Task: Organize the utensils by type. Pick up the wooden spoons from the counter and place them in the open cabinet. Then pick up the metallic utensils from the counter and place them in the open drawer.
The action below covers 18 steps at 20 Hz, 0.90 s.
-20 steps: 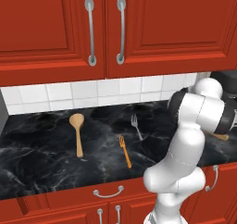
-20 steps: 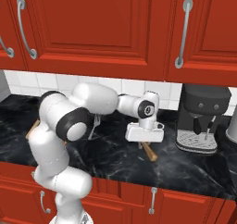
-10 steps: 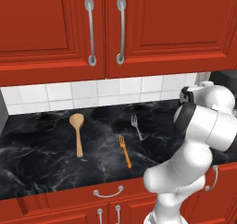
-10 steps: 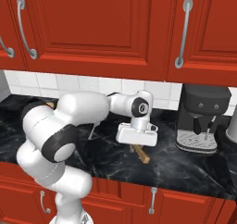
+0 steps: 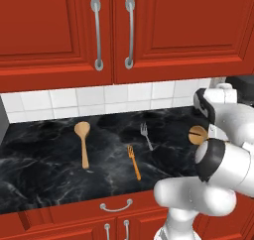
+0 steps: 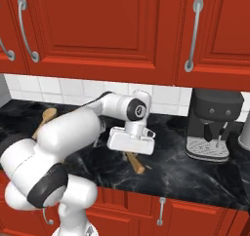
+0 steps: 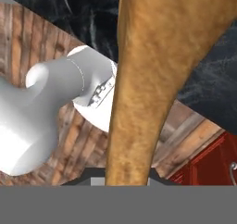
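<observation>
My gripper [image 6: 132,153] is shut on a wooden spoon [image 6: 137,165] and holds it above the black marble counter [image 6: 195,174]. The handle sticks out below the hand toward the counter's front. From the left base view the spoon's round bowl [image 5: 197,134] shows beside the arm. In the hand view the spoon [image 7: 152,79] runs up the middle, close to the lens. A second wooden spoon [image 5: 83,142] lies on the counter at the left, also seen as the spoon [image 6: 46,117] behind the arm. A metal fork [image 5: 145,136] and an orange fork [image 5: 133,161] lie mid-counter. The open cabinet and open drawer are out of view.
Red upper cabinet doors [image 5: 94,30] with grey handles hang shut above the counter. A dark coffee machine [image 6: 212,127] stands at the right against the tiled wall. A shut drawer front [image 5: 115,207] sits under the counter edge.
The arm has swung, carrying the hand and the gripped spoon leftward in the right base view. The utensils on the counter have stayed put.
</observation>
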Motion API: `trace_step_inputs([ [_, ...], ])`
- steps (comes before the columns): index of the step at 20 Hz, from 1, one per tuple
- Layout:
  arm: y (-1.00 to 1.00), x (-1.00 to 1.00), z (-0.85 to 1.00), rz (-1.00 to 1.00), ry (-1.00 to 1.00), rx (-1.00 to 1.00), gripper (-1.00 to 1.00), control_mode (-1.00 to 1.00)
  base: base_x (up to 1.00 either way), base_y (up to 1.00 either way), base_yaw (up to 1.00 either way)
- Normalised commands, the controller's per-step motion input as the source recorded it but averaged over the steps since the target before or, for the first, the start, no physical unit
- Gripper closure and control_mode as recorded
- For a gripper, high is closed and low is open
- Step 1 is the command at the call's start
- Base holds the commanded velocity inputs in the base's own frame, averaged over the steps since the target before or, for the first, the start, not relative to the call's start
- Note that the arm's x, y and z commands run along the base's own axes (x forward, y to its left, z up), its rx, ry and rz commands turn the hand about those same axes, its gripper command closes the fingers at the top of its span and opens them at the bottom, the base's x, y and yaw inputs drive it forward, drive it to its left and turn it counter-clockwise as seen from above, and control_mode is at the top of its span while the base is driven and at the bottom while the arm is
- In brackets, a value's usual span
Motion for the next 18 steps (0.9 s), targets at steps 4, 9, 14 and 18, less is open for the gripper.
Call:
trace_step_inputs([
  [4, 0.46, -0.49, 0.41, 0.04, -0.25, 0.0, 1.0, -1.0, 0.0, 0.0, 0.0],
  [9, 0.54, -0.4, 0.23, 0.04, -0.28, -0.02, 1.0, -1.0, 0.0, 0.0, 0.0],
  [14, 0.43, 0.03, 0.01, 0.03, -0.09, -0.01, 1.0, -1.0, 0.0, 0.0, 0.0],
  [18, 0.24, 0.0, 0.13, 0.04, 0.0, -0.01, 1.0, -1.0, 0.0, 0.0, 0.0],
])
